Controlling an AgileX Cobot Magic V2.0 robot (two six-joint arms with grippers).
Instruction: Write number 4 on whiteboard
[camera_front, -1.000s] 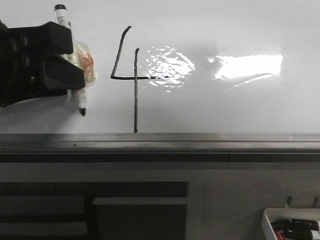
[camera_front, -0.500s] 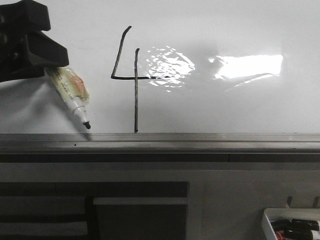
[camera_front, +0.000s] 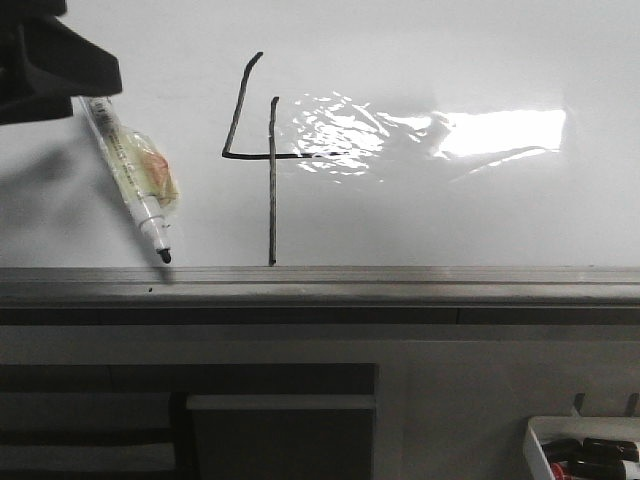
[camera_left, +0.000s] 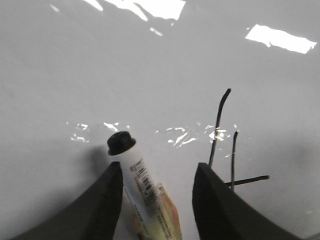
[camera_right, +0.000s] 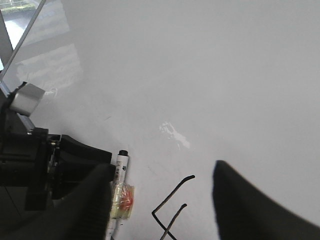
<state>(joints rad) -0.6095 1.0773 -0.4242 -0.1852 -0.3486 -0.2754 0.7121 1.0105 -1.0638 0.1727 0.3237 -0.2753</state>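
Observation:
The number 4 (camera_front: 268, 155) stands in thin black strokes on the whiteboard (camera_front: 450, 220), also showing in the left wrist view (camera_left: 220, 130) and the right wrist view (camera_right: 172, 207). A white marker (camera_front: 135, 170) with a yellowish wrap lies tilted on the board left of the 4, tip toward the frame. My left gripper (camera_front: 50, 70) hovers above its capped end, open; the marker (camera_left: 132, 165) sits loose between the wide-apart fingers (camera_left: 107, 200). My right gripper (camera_right: 162, 170) is open over the board, with the marker (camera_right: 121, 167) and the 4 below it.
The grey aluminium frame (camera_front: 400, 285) runs along the board's near edge, just past the marker tip. A small white tray (camera_front: 535, 440) with markers sits at the lower right, below the board. Bright glare covers the board right of the 4.
My left gripper has let go of the marker and drawn back up and to the left. The marker tipped over and now lies on the board with its tip near the frame.

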